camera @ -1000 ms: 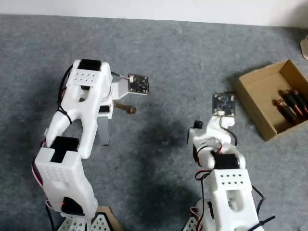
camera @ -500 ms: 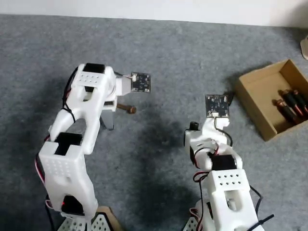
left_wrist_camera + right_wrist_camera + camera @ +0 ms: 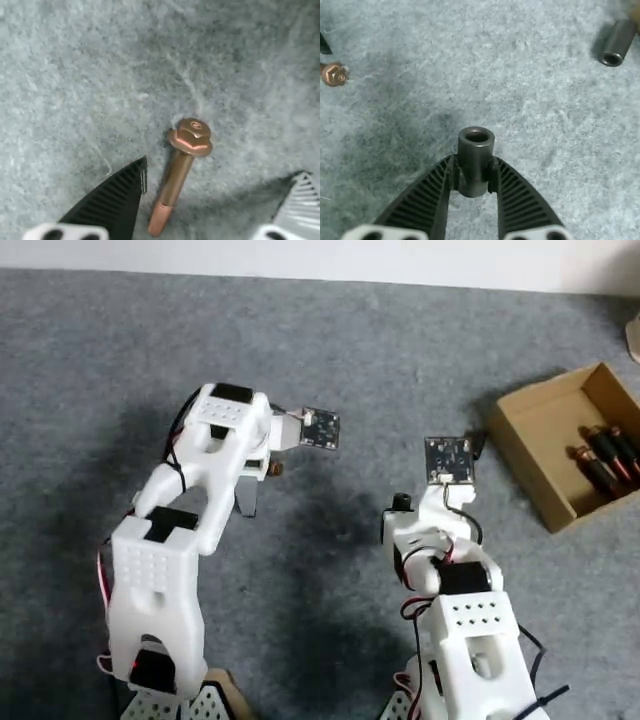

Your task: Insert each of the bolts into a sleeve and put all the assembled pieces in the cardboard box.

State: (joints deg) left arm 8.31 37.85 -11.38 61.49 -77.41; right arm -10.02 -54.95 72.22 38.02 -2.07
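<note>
To the left, the left fingers (image 3: 117, 200) are spread wide with nothing in them. They straddle the copper bolt (image 3: 180, 175), the dark finger just beside its shank and the pale one well off on the other side. The bolt lies flat on the grey felted counter (image 3: 100, 360), its flanged hex head pointing away from the wrist.

We judge the bolt stiff, dense for its bulk and smooth along the shank, so it could roll on the nap or slip in a loose pinch. We would take it across the shank close under the head, leaving the tip free to enter a bore.

Further right, the right fingers (image 3: 425, 200) are closed on a dark sleeve (image 3: 476, 160), clamped around its lower part with the open bore clear above them. It looks like a rigid, slick metal tube, so we think it needs a firm hold against twisting when the bolt is pushed in.

A second sleeve (image 3: 614, 46) lies loose on the counter, well apart. At the far right, the cardboard box (image 3: 545, 435) already contains several assembled pieces (image 3: 605, 460).
</note>
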